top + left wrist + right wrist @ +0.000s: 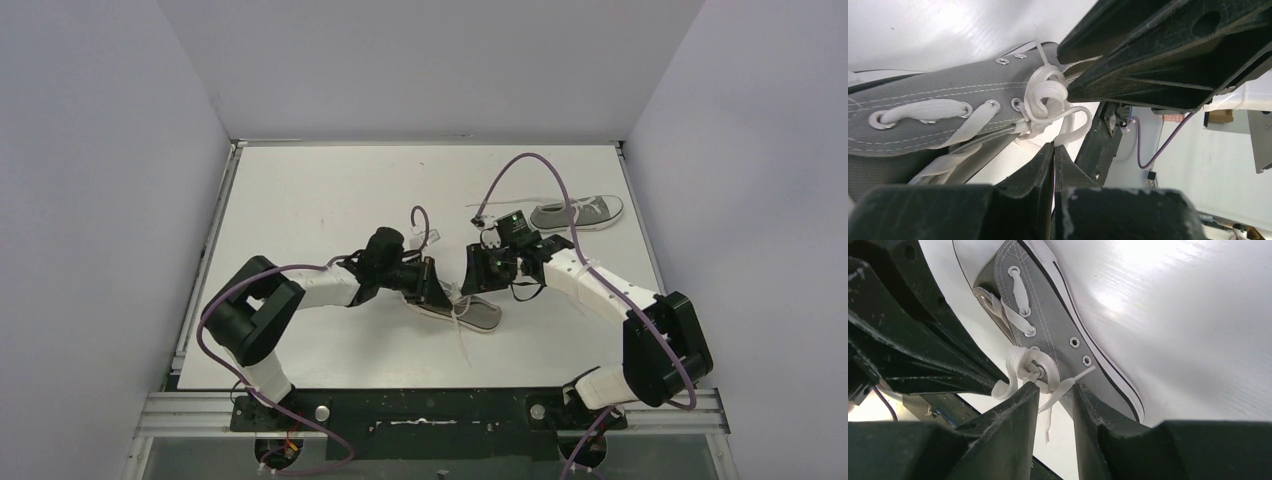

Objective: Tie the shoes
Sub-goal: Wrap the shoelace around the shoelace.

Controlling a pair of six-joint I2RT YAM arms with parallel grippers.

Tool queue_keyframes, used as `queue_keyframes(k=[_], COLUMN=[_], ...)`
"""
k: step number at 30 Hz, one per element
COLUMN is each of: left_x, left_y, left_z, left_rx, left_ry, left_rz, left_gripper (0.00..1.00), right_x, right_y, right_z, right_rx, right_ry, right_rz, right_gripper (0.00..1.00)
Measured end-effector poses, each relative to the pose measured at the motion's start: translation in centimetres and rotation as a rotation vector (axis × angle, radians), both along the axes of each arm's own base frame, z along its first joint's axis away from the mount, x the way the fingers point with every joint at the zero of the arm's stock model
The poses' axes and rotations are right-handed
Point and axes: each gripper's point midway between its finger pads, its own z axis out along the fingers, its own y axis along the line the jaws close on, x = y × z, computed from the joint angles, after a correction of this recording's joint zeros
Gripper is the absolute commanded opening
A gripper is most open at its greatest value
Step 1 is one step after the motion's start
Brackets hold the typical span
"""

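One grey shoe (470, 313) lies on its side between the two grippers; it also fills the left wrist view (938, 95) and the right wrist view (1048, 315). Its white lace (1048, 92) is bunched in a loose knot at the top eyelets. My left gripper (1054, 145) is shut on a strand of that lace just below the knot. From the other side my right gripper (1055, 387) stands open at the knot (1023, 365), and a loose lace end hangs between its fingers. The second shoe (577, 212) lies on the table at the far right.
Both grippers (430, 285) (478, 270) are close together over the near shoe, almost fingertip to fingertip. A lace end (463, 340) trails toward the near edge of the white table (320, 200). Purple cables loop above both arms. Grey walls close in three sides.
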Motion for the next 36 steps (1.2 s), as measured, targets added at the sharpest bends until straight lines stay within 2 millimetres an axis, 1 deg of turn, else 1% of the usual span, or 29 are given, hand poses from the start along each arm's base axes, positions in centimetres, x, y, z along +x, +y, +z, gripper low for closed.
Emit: queue_keyframes(k=[2, 4, 7, 9, 11, 14, 17, 19, 22, 24, 26, 31, 34, 36], left_x=[-0.4, -0.6, -0.7, -0.7, -0.7, -0.7, -0.7, -0.7, -0.9, -1.2, -1.5, -2.2, -2.6, -2.8], left_y=[-0.1, -0.2, -0.2, -0.2, -0.2, -0.2, -0.2, -0.1, 0.3, 0.6, 1.0, 1.7, 2.1, 2.3], left_z=[0.0, 0.0, 0.3, 0.6, 0.8, 1.0, 1.0, 1.0, 1.1, 1.1, 0.9, 0.1, -0.2, -0.4], left_rx=[0.003, 0.004, 0.002, -0.003, -0.006, -0.008, -0.007, 0.0, 0.018, 0.035, 0.058, 0.105, 0.126, 0.14], left_ry=[0.003, 0.003, -0.001, -0.006, -0.01, -0.01, -0.003, 0.002, 0.013, 0.022, 0.038, 0.074, 0.091, 0.1], left_rz=[-0.009, -0.015, -0.017, -0.017, -0.016, -0.014, -0.007, -0.002, 0.007, 0.011, 0.013, 0.009, 0.005, 0.002], left_gripper=[0.01, 0.01, 0.01, 0.01, 0.01, 0.01, 0.01, 0.01, 0.0, 0.0, 0.0, 0.0, 0.0, 0.0], right_x=[0.0, 0.0, 0.1, 0.4, 0.8, 1.4, 1.6, 1.2, 0.0, -1.2, -2.0, -3.6, -4.3, -4.4], right_y=[0.0, 0.0, -0.5, -1.1, -2.0, -4.2, -6.7, -7.6, -7.4, -7.2, -7.0, -6.4, -5.7, -5.3], right_z=[-0.2, -0.4, -0.8, -0.8, -0.8, -0.8, -1.5, -2.3, -3.7, -4.7, -5.1, -5.7, -5.5, -5.2], right_rx=[-0.002, -0.005, -0.023, -0.019, -0.02, -0.026, -0.057, -0.078, -0.092, -0.103, -0.104, -0.082, -0.058, -0.043], right_ry=[0.004, 0.01, 0.027, 0.043, 0.055, 0.092, 0.136, 0.17, 0.232, 0.273, 0.3, 0.343, 0.353, 0.35], right_rz=[0.001, 0.0, -0.022, -0.064, -0.111, -0.212, -0.311, -0.343, -0.339, -0.329, -0.326, -0.33, -0.329, -0.326], right_gripper=[0.35, 0.4, 0.5, 0.52, 0.53, 0.51, 0.45, 0.42, 0.39, 0.38, 0.37, 0.37, 0.37, 0.4])
